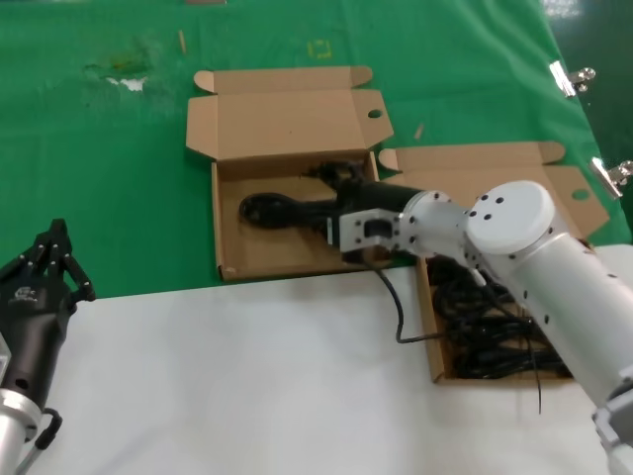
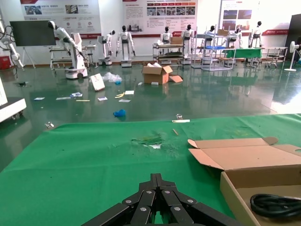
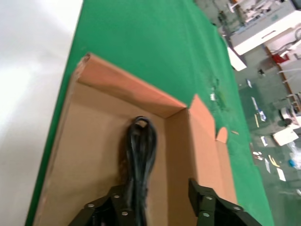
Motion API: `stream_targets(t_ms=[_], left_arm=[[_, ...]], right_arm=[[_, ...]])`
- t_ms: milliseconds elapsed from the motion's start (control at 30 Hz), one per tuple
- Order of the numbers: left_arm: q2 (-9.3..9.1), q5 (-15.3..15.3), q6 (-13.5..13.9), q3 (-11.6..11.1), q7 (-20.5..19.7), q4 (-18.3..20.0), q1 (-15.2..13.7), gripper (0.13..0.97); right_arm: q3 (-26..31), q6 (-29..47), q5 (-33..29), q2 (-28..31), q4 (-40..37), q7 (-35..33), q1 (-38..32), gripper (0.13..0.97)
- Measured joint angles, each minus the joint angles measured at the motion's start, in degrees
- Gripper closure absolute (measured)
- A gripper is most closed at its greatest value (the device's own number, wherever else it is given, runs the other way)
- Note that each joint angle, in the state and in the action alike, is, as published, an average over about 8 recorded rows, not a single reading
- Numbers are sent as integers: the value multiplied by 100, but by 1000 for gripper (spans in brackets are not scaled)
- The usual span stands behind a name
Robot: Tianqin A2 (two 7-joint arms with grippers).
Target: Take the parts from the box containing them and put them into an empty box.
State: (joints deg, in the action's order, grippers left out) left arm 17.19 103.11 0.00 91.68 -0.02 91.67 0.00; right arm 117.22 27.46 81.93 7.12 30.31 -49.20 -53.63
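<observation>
Right gripper (image 3: 160, 207) low inside the left cardboard box (image 1: 229, 213), fingers spread apart, a coiled black power cable (image 1: 282, 211) lying flat on the box floor between them, under one finger. Right cardboard box (image 1: 431, 327) just beside, piled with more black cables (image 1: 490, 332). Left box on green cloth (image 1: 99, 178), right box on the white table, lids folded back. Left gripper (image 1: 45, 265) parked well apart at the white table's (image 1: 227, 376) edge, fingers closed together on nothing.

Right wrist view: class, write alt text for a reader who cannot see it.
The right gripper, fingers spread, sits over a coiled black cable lying in an open cardboard box. The box rests on green cloth beside a white surface.
</observation>
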Motion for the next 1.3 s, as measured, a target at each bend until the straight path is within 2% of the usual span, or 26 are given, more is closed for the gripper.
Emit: stream_targets(t_ms=[167, 300, 567, 700, 867, 1167, 1300], left_arm=[[0, 0, 0, 0, 0, 0, 0, 957], [0, 0, 0, 0, 0, 0, 0, 957], [0, 0, 0, 0, 0, 0, 0, 957], [0, 0, 0, 0, 0, 0, 0, 957], [0, 0, 0, 0, 0, 0, 0, 957], [0, 0, 0, 0, 0, 0, 0, 957], [0, 0, 0, 0, 0, 0, 0, 957]], right_arm=[[92, 5, -285, 278, 746, 803, 223, 618], [112, -12, -554, 547, 1362, 1479, 403, 618], [-44, 9, -1038, 1116, 2450, 2661, 783, 408], [-204, 24, -1162, 1401, 2936, 3121, 991, 348], [-413, 10, -1116, 1686, 3372, 3463, 1224, 249], [-618, -40, -863, 1928, 3672, 3579, 1466, 156], [-642, -66, -825, 1927, 3701, 3589, 1509, 156]])
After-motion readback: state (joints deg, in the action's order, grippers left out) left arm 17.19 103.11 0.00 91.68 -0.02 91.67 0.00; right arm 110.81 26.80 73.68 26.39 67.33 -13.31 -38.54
